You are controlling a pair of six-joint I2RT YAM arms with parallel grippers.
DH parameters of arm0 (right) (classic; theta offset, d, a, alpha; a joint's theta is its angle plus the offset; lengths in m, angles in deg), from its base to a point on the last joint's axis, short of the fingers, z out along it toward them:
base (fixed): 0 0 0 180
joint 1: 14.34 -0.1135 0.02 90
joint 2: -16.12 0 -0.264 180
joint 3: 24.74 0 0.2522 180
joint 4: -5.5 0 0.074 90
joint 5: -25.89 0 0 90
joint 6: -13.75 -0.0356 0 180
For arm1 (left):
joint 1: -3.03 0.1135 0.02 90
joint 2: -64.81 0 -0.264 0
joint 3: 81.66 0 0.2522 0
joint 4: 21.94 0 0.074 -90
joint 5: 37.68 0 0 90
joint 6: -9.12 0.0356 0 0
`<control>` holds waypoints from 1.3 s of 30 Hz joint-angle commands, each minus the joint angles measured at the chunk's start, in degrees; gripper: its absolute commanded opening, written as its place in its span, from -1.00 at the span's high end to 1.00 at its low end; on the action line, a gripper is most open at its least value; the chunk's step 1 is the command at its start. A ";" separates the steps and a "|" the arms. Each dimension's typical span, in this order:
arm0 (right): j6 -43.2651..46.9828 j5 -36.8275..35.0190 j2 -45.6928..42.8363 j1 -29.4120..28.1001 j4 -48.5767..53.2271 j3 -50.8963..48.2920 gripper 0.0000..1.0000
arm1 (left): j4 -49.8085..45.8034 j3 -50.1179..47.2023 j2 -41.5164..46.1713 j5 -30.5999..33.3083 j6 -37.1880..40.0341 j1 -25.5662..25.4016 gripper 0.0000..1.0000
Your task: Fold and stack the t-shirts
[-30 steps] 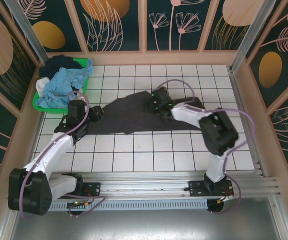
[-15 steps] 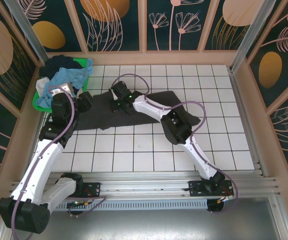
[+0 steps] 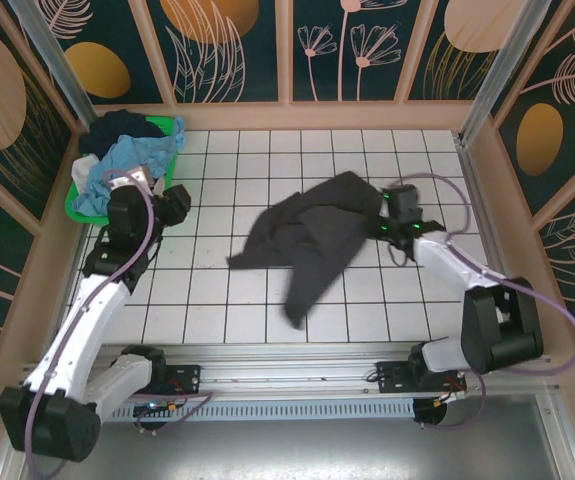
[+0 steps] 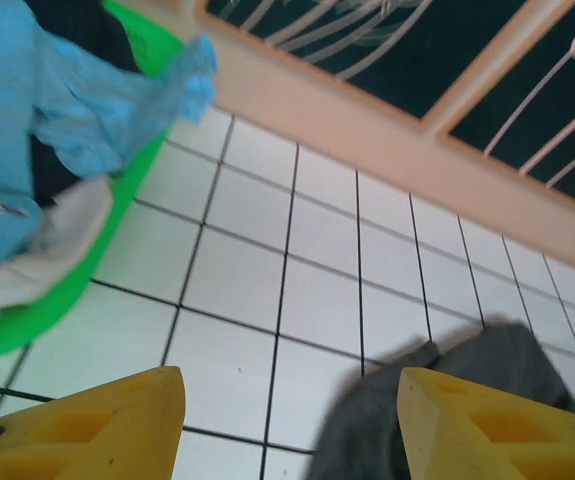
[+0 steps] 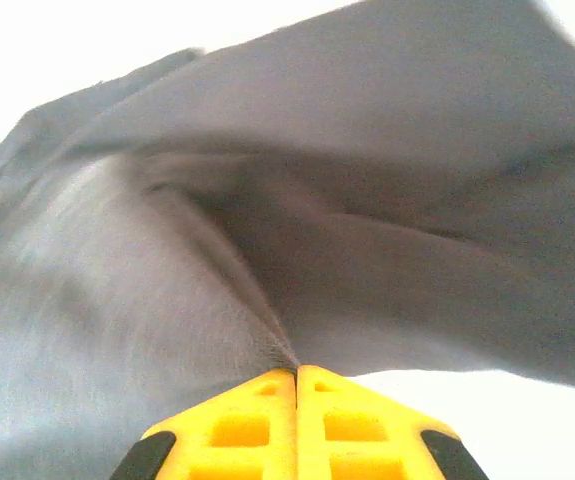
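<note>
The charcoal-grey t-shirt [image 3: 317, 235] lies crumpled in the middle of the tiled table, one end trailing toward the near edge. My right gripper [image 3: 381, 220] sits at its right edge, and the right wrist view shows that gripper [image 5: 296, 372] shut on a pinched fold of the grey cloth [image 5: 317, 200]. My left gripper [image 3: 172, 205] hovers open beside the basket; its fingers [image 4: 292, 425] hold nothing, with a corner of the grey t-shirt [image 4: 447, 400] beyond them. Light blue [image 3: 122, 165], dark navy [image 3: 122, 125] and white [image 3: 84, 170] t-shirts are piled in the basket.
The bright green basket [image 3: 170, 127] stands at the back left corner, its rim [image 4: 27, 320] close to my left fingers. Patterned walls with wooden rails [image 3: 297, 105] enclose the table on three sides. Bare white tiles [image 3: 217, 300] lie in front of the grey shirt.
My right gripper swept from the left-middle of the table to the right, dragging the grey t-shirt out of its flat spread into a crumpled heap. The left gripper stayed by the basket.
</note>
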 commanded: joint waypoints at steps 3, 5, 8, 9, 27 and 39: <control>-7.31 -3.87 -9.04 -0.34 2.24 -4.10 -0.03 | 7.27 -2.64 -8.35 -10.25 -0.22 -0.83 -0.10; -10.37 -7.53 -12.50 -6.86 3.49 -4.64 -0.25 | 7.76 -2.10 -12.98 -10.37 0.81 -3.86 -0.08; -14.89 -11.51 -14.55 -18.87 4.31 -5.98 -0.31 | 9.49 -0.81 -20.04 -10.31 2.47 -10.05 -0.08; -16.24 -11.18 -14.32 -22.65 3.52 -7.00 -0.32 | 10.19 -0.20 -22.24 -10.34 3.20 -12.06 -0.08; -33.89 -28.51 -1.19 -31.53 17.86 -10.45 -0.46 | 7.97 28.05 -64.40 -13.06 10.02 -25.25 0.10; -20.32 -24.93 -2.01 -18.14 7.63 -8.17 0.89 | 16.23 24.35 -54.40 -17.95 5.41 -23.32 1.00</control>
